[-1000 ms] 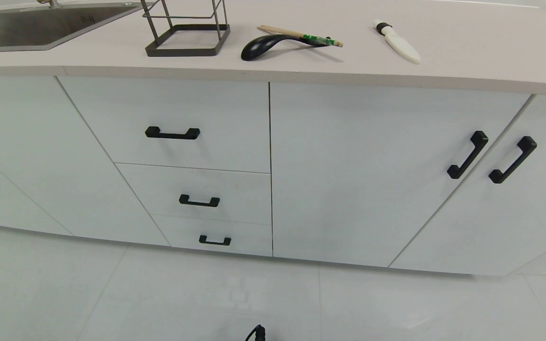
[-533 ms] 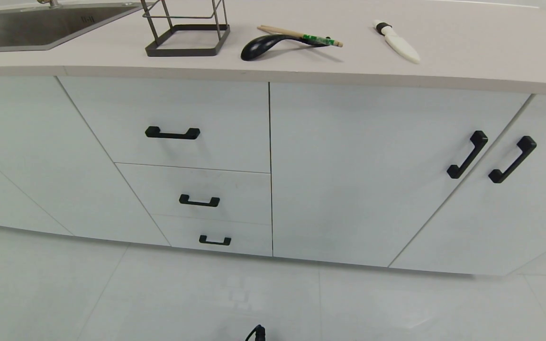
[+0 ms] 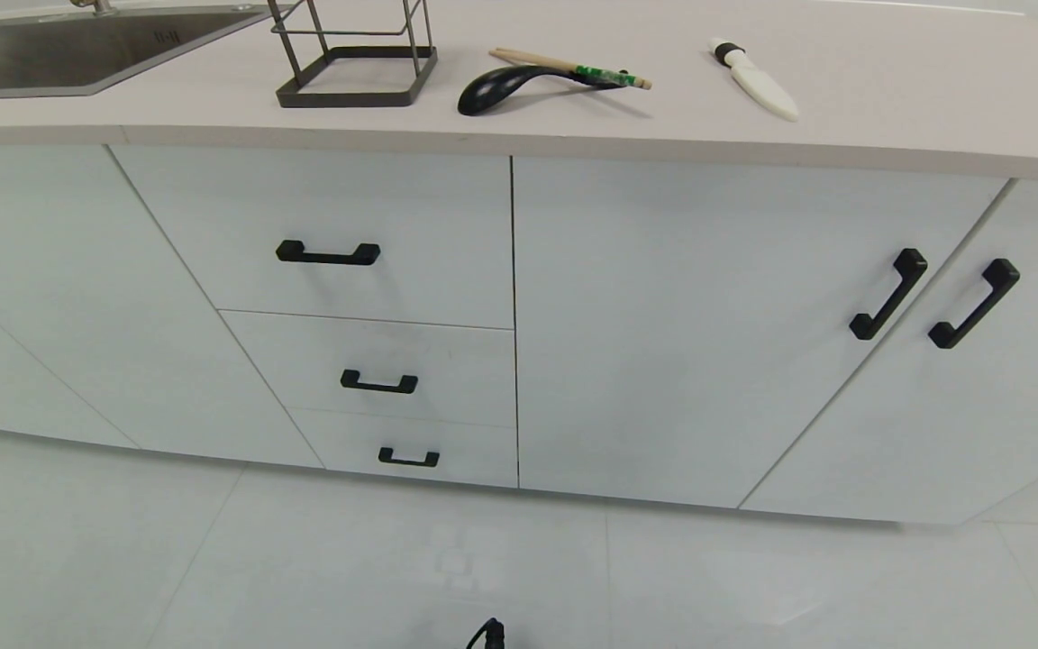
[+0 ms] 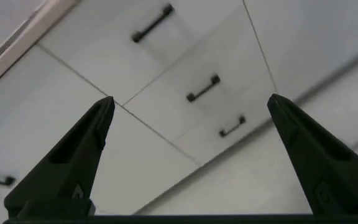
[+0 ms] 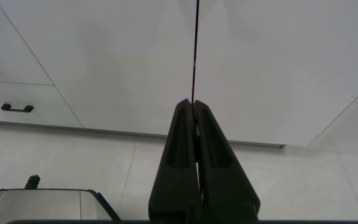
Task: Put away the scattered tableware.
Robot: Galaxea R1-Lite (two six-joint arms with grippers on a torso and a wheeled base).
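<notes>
Three kinds of tableware lie on the surface (image 3: 888, 99), all to the right of the wire rack (image 3: 357, 79).

1. Black spoon (image 3: 492, 90): near the rack, bowl toward the surface's front edge. Judged rigid, light and glossy, so likely slippery. Grasp across the handle's midsection.
2. White knife (image 3: 758, 83): well apart to the right. Judged stiff and light. Grip its flat body near the black collar.
3. Chopsticks (image 3: 573, 68): resting across the spoon's handle, touching it. Judged thin, light and prone to roll. Pinch both together by the green band.

Left hand (image 4: 191, 99): fingers spread, empty, facing the drawer fronts (image 4: 166, 56). Right hand (image 5: 194, 104): fingers pressed together, holding nothing, facing a cabinet door (image 5: 278, 62).
</notes>
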